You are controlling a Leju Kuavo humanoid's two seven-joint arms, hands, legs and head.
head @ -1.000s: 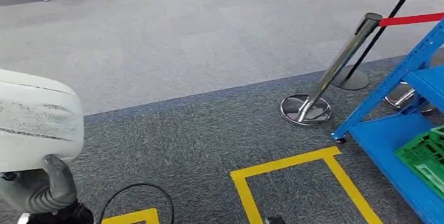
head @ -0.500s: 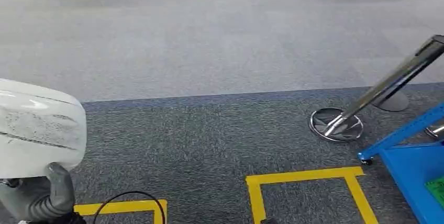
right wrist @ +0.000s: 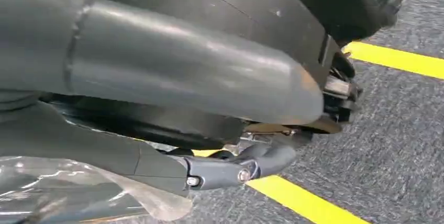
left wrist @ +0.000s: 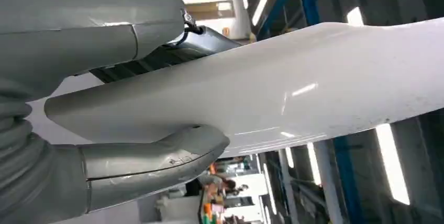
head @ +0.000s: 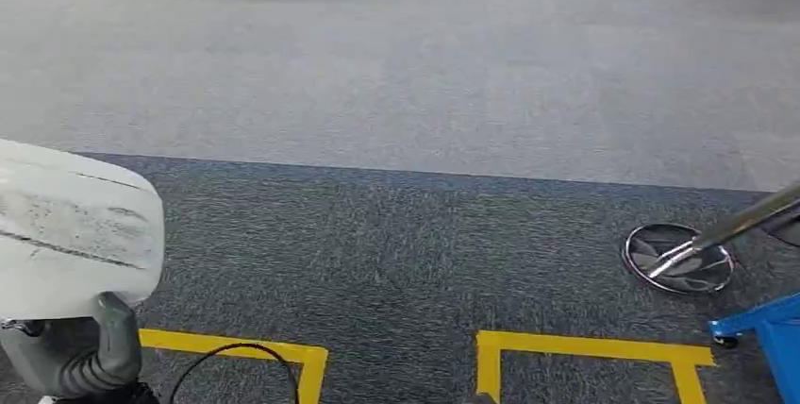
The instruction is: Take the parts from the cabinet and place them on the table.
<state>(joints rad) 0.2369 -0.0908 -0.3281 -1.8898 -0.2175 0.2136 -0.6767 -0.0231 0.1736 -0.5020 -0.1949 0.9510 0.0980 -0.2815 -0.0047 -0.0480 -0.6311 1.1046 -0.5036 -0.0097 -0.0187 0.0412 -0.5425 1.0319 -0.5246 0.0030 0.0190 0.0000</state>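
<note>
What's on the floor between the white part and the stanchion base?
Head view: bare dark carpet between the white part and the stanchion base; yellow tape lies nearer the robot.

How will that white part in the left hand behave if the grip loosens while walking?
The white part looks like a rigid, glossy moulded shell, so probably stiff but slippery. It reaches well beyond the left hand, so it may lever downward. It seems thin, likely light for its size.

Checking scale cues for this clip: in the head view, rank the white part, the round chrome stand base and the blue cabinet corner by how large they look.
1. White part, though nearness to the camera inflates it.
2. Chrome stand base.
3. Blue cabinet corner, cut off by the frame edge, so its rank against the base is unsure.
</note>
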